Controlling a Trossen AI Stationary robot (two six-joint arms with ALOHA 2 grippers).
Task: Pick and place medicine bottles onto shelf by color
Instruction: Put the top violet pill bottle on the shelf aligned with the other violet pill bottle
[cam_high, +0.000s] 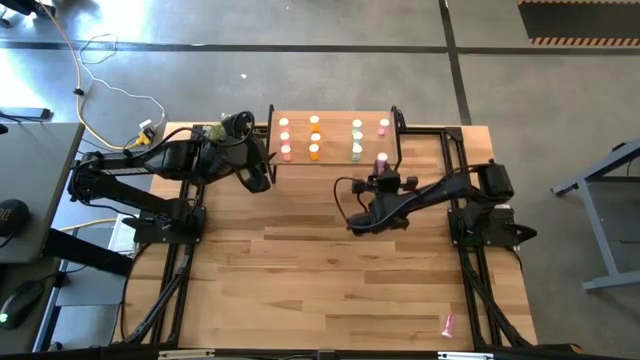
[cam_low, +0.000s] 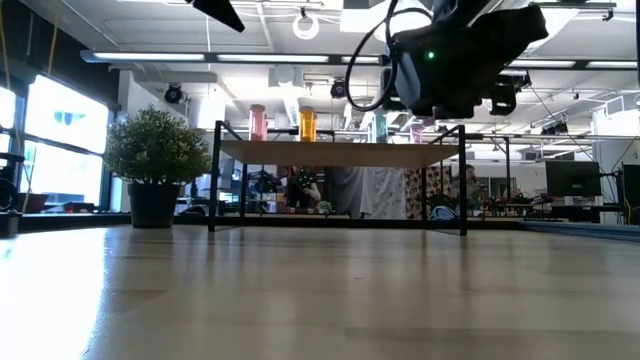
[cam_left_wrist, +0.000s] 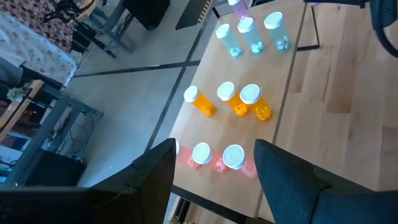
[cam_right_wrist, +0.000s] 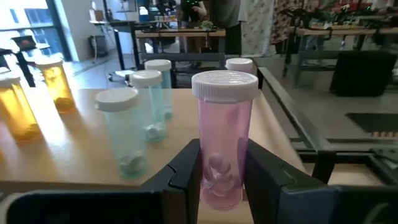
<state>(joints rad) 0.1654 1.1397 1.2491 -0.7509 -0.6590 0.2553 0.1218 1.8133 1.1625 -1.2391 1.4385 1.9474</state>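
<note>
The shelf (cam_high: 336, 150), a light-wood platform on black legs, stands at the table's far edge. On it medicine bottles stand upright in rows by colour: pink (cam_left_wrist: 233, 157), orange (cam_left_wrist: 249, 98), pale green (cam_left_wrist: 274, 28), and one pinkish-purple (cam_high: 384, 127). My right gripper (cam_right_wrist: 224, 168) is shut on another pinkish-purple bottle (cam_right_wrist: 224, 134) at the shelf's near right edge. My left gripper (cam_left_wrist: 214, 171) hangs open over the shelf's left end, above the pink bottles, with nothing between its fingers. One more pink bottle (cam_high: 447, 323) lies on its side near the table's near right corner. My right gripper pinches the pinkish-purple bottle's lower body (cam_right_wrist: 205, 180) between its two fingers, one on each side. The fingers come nearly level from the table's near side. The bottle stands upright, cap up; whether its base rests on the shelf I cannot tell.
A small potted plant (cam_low: 155, 165) stands at the table's far left, beside the shelf. The shelf's black frame posts (cam_high: 398, 140) rise at its ends. Bare planks (cam_high: 320, 280) fill the table's middle and near part.
</note>
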